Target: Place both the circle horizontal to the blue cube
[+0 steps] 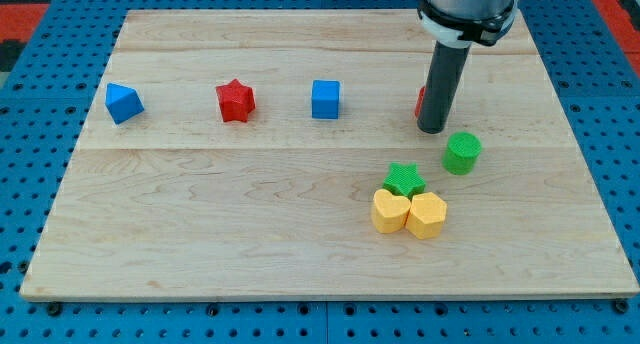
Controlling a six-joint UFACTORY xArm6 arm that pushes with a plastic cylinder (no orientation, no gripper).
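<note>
Green cylinder (462,152) just right-below my tip (431,130) | red block (420,102) behind rod, touching | blue cube (325,99) left | no claw

blue cube (325,99), red star (236,101), green cylinder (462,153), green star (404,178), pale wooden board (200,214)

Legible text, labels, brands, numbers, signs: none. The pale wooden board (300,234) carries no markings. The coloured plastic blocks and the blue perforated surround (30,184) are likewise unlettered.
</note>
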